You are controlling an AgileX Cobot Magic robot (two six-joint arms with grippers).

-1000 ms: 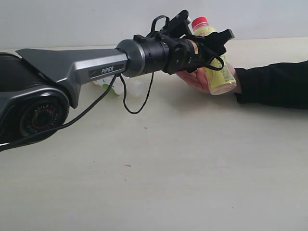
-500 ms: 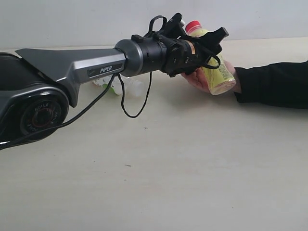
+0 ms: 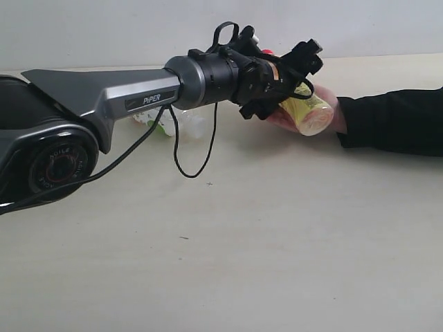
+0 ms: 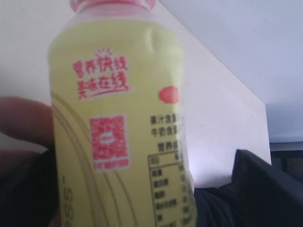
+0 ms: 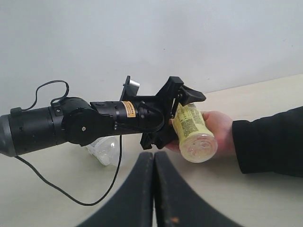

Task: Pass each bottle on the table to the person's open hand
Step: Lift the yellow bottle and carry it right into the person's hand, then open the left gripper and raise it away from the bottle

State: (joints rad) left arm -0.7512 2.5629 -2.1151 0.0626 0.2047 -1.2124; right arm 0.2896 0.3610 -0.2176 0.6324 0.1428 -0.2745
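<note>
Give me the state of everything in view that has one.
Yellow plastic bottle with red cap: tilted, resting in the hand.
Person's bare open hand: open, cupping the bottle.
Left black tool: opening, letting go of the yellow bottle.
Right black tool: shut, empty.
Clear plastic bottle: lying on the beige table.

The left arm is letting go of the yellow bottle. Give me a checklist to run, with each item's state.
1. The yellow bottle rests on the hand: ok.
2. The hand's fingers closed round the bottle: cannot tell.
3. The left gripper is opening to release the bottle: ok.
4. The right gripper shut, apart from the handover: ok.
5. The black cable hangs clear of the hand: ok.
6. A clear bottle to fetch next lies on the table behind the left arm: ok.
</note>
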